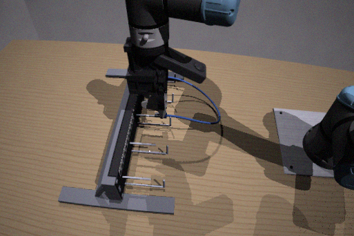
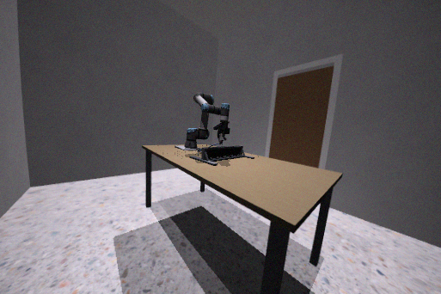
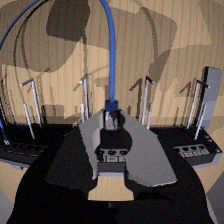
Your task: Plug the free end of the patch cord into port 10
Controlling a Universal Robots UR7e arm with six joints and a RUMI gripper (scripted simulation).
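We have the gripper [image 3: 111, 131] clenched on the plug [image 3: 112, 118], port face [image 3: 113, 154] just ahead of the tips. Plug is small, rigid, light; its clip likely fragile. The hold sits on its sides. Cord [image 3: 111, 55] trails behind, limp, with mild springy drag.

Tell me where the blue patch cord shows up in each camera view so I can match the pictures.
Top: the blue patch cord loops right of the rack, from the gripper out and back.
Exterior: too small to make out beside the rack on the table.
Wrist: the cord drops from the top edge to the plug held between the gripper's fingers.
Shared landmark: the rack.
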